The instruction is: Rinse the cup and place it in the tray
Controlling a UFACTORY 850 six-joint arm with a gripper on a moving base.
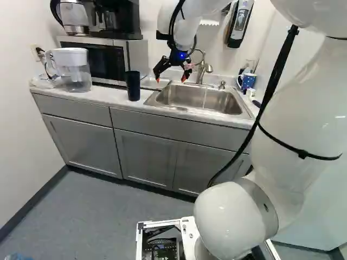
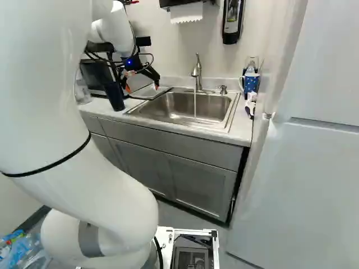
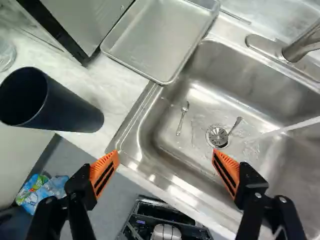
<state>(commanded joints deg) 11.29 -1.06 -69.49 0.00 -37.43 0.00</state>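
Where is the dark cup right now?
In the left base view, the dark cup stands upright on the counter, just left of the sink, in front of the microwave.

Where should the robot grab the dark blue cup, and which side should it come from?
I'd grip around the middle of the cup, coming in level from the front, away from the microwave. It stands upright, tall and narrow, with no handle in sight, so the open gripper should fit around it and leave its mouth free.
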